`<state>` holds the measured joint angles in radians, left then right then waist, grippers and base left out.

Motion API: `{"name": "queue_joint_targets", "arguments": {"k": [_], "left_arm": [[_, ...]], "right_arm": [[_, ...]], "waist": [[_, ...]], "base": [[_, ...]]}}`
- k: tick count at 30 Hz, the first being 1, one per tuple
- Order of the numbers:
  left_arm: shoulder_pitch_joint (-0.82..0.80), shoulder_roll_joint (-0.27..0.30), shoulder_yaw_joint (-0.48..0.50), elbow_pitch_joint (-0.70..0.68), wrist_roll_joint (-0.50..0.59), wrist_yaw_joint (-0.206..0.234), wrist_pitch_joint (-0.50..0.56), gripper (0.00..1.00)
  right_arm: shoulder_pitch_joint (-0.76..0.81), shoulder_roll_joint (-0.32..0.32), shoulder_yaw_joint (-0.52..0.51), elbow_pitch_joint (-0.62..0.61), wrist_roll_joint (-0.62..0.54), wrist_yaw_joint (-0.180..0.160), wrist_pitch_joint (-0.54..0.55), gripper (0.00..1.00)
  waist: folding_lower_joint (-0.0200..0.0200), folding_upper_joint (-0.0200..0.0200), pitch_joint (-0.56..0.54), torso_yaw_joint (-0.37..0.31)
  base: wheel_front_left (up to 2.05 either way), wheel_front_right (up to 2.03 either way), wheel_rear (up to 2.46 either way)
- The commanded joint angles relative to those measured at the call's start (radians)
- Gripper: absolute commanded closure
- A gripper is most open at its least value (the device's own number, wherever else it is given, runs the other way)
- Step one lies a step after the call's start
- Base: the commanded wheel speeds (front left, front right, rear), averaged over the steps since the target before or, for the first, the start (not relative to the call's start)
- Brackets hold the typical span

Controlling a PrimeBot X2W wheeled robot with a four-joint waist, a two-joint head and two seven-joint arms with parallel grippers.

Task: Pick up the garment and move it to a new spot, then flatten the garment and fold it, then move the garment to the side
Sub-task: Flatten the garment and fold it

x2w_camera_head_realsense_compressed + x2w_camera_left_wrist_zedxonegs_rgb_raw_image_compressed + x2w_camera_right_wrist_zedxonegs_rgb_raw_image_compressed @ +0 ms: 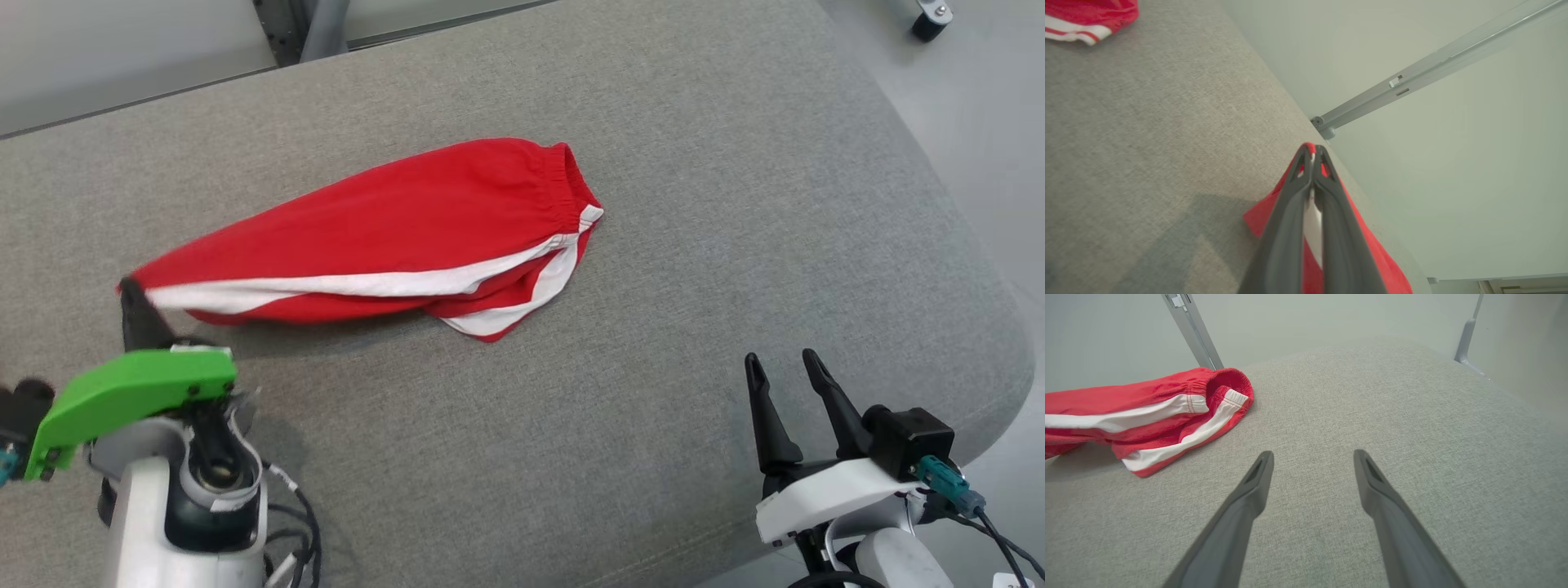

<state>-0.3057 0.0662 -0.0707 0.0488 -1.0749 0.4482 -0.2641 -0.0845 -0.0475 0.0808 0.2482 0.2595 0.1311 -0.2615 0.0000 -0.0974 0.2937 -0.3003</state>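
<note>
A red garment [392,220] with white stripes lay stretched across the grey padded surface [735,163], its elastic waistband at its right end. The left gripper [129,290] pinched the garment's narrow left end, fingers pressed together. The right gripper [780,361] stood well apart at the lower right, fingers spread and empty.

Soft, bright, even light from above falls on the grey woven-fabric table [653,245], so the red garment with white stripes [392,220] casts only a faint, fuzzy shadow along its near side. In the left wrist view the left hand [1313,150] sits too close to the lens and smears out of focus, beside a broad dim shadow. In the right wrist view the right hand [1312,457] blurs toward the bottom edge and the wide lens bows the table's rim.
</note>
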Motion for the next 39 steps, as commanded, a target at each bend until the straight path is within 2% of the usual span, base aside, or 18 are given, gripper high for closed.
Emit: {"name": "queue_joint_targets", "arguments": {"k": [1, 3, 4, 9, 13, 19, 20, 21, 28, 30, 32, 36, 39], "left_arm": [[0.032, -0.008, 0.037, 0.014, -0.004, -0.013, 0.0, 1.0], [0.093, -0.013, 0.06, 0.059, 0.018, -0.056, 0.0, 1.0], [0.116, -0.013, 0.078, 0.08, -0.006, -0.071, 0.0, 1.0], [0.194, -0.015, -0.001, 0.152, -0.088, -0.145, 0.0, 1.0], [0.224, -0.014, -0.045, 0.194, -0.104, -0.176, 0.0, 1.0], [0.225, -0.014, -0.079, 0.245, -0.04, -0.203, 0.0, 0.99], [0.218, -0.014, -0.088, 0.259, -0.007, -0.213, 0.0, 0.24], [0.214, -0.013, -0.085, 0.262, 0.008, -0.216, 0.0, 0.0], [0.221, -0.013, -0.051, 0.261, 0.118, -0.232, 0.0, 0.0], [0.237, -0.012, -0.008, 0.226, 0.213, -0.23, 0.0, 0.0], [0.243, -0.005, 0.02, 0.166, 0.362, -0.225, 0.0, 0.0], [0.212, -0.005, -0.042, 0.075, 0.588, -0.251, 0.0, 0.0], [0.152, -0.005, -0.149, 0.073, 0.686, -0.288, 0.004, 0.0]], "right_arm": [[0.009, -0.002, -0.002, 0.0, -0.009, -0.001, -0.001, 0.0], [0.02, -0.002, -0.007, 0.002, -0.017, -0.001, -0.001, 0.0], [0.021, -0.002, -0.008, 0.001, -0.021, -0.001, -0.001, 0.0], [0.021, -0.002, -0.017, 0.002, -0.054, -0.001, -0.001, 0.0], [0.018, -0.002, -0.021, -0.002, -0.07, -0.001, -0.001, 0.0], [0.019, -0.002, -0.017, -0.005, -0.083, -0.001, -0.001, 0.0], [0.017, -0.002, -0.016, -0.006, -0.085, -0.001, -0.001, 0.0], [0.018, -0.003, -0.015, -0.006, -0.085, -0.001, -0.001, 0.0], [0.027, -0.002, -0.017, -0.002, -0.083, -0.001, -0.001, 0.0], [0.031, -0.003, -0.022, -0.005, -0.082, -0.001, -0.001, 0.0], [0.037, -0.002, -0.032, -0.011, -0.082, -0.001, -0.001, 0.0], [0.039, -0.002, -0.033, -0.018, -0.081, -0.001, -0.001, 0.0], [0.032, -0.002, -0.031, -0.02, -0.079, -0.001, -0.001, 0.0]], "waist": [[0.0, 0.0, -0.002, 0.012], [0.0, 0.0, -0.006, 0.028], [0.0, 0.0, -0.007, 0.036], [0.0, 0.0, -0.017, 0.084], [0.0, 0.0, -0.021, 0.115], [0.0, 0.0, -0.023, 0.133], [0.0, 0.0, -0.02, 0.134], [0.0, 0.0, -0.019, 0.134], [0.0, 0.0, -0.018, 0.112], [0.0, 0.0, -0.022, 0.099], [0.0, 0.0, -0.023, 0.092], [0.0, 0.0, -0.018, 0.076], [0.0, 0.0, -0.011, 0.063]], "base": [[0.0, 0.0, 0.0], [0.0, 0.0, 0.0], [0.0, 0.0, 0.0], [0.0, 0.0, 0.0], [0.0, 0.0, 0.0], [0.0, 0.0, 0.0], [0.0, 0.0, 0.0], [0.0, 0.0, 0.0], [0.0, 0.0, 0.0], [0.0, 0.0, 0.0], [0.0, 0.0, 0.0], [0.0, 0.0, 0.0], [0.0, 0.0, 0.0]]}}
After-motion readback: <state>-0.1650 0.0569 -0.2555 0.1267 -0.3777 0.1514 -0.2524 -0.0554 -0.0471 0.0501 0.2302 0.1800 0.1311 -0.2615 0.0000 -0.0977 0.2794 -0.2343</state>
